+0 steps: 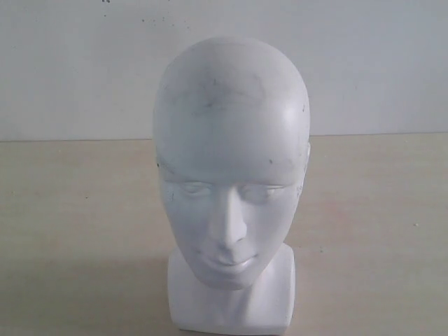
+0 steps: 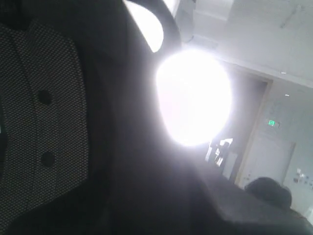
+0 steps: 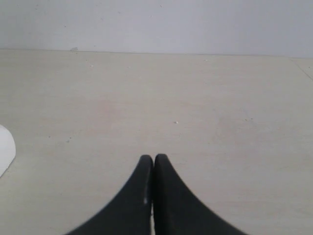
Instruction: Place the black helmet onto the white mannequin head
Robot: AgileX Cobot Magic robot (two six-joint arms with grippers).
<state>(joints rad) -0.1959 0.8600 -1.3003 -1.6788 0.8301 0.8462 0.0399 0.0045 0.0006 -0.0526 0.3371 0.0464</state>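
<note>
In the exterior view the white mannequin head stands upright in the middle of the frame, with its neck block on the counter at the bottom centre. It faces the camera and its crown reaches into the upper half, in front of the pale wall. The crown is bare. Neither arm nor the black helmet shows here, so the helmet is somewhere outside this frame. The head's long axis runs straight up, and we judge that the helmet must come down along that line, with its opening facing downward.

In the left wrist view the black helmet fills most of the picture. We see a mesh lining with two dark studs, a dark curved shell around it, a blown-out glare in the centre and a room beyond. The helmet sits very close to this camera, so we judge the left arm to be the one carrying it. We cannot pick out the left claw from the dark mass, and cannot tell how far it is open or what it grips. The head is absent from this view, so we cannot tell which way it lies from the left claw.

In the right wrist view the right claw has its two black fingers pressed tip to tip with nothing between them. It hangs over bare counter. A white sliver shows at the edge of the frame, and it may be the head's base.
</note>
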